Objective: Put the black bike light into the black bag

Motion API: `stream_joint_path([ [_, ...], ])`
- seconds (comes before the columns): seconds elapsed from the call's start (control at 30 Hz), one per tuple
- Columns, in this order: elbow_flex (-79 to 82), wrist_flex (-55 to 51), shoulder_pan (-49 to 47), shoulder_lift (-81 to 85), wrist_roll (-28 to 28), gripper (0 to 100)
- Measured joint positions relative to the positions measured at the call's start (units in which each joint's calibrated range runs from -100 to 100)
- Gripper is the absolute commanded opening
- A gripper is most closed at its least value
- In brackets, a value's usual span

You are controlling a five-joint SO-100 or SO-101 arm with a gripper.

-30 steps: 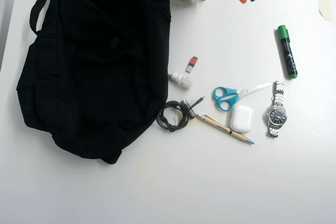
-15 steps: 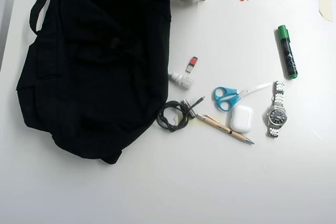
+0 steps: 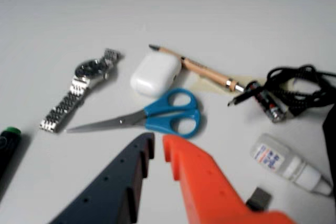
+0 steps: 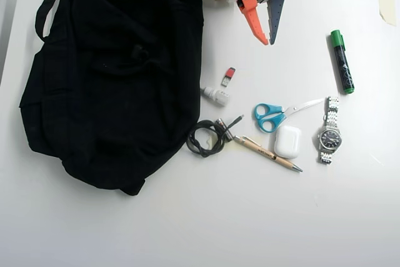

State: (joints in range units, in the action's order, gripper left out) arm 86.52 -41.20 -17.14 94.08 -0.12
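Observation:
A small battery lies on the white table just right of the black bag point(image 4: 112, 79), with a thin black cable coiled beside it. In the wrist view the battery point(image 3: 270, 107) is at the right and a sliver of the bag point(image 3: 331, 145) shows at the right edge. My gripper point(image 4: 267, 42) hangs near the table's top edge, well above and to the right of the battery in the overhead view. Its orange and dark fingers nearly touch at the tips, with nothing between them. From the wrist, the gripper point(image 3: 157, 141) points toward the scissors.
Right of the bag lie a red-and-silver USB stick point(image 4: 229, 76), a small white bottle point(image 4: 215, 96), blue scissors point(image 4: 272, 117), a white earbud case point(image 4: 287, 141), a pen point(image 4: 267, 154), a steel watch point(image 4: 329, 134) and a green-capped marker point(image 4: 342, 60).
My gripper has swung down from the top edge and a little left, further into the overhead view, and its fingers have drawn closer together. Nothing on the table has moved.

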Motion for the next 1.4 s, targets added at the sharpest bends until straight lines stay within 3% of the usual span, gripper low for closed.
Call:
stream_joint_path([
  [0.63, 11.9, -0.3, 1.1, 0.3, 0.0, 2],
  [0.97, 12.1, -11.4, 0.5, 0.3, 0.3, 2],
  [1.4, 12.1, -14.5, 0.8, -0.1, 0.2, 2],
])
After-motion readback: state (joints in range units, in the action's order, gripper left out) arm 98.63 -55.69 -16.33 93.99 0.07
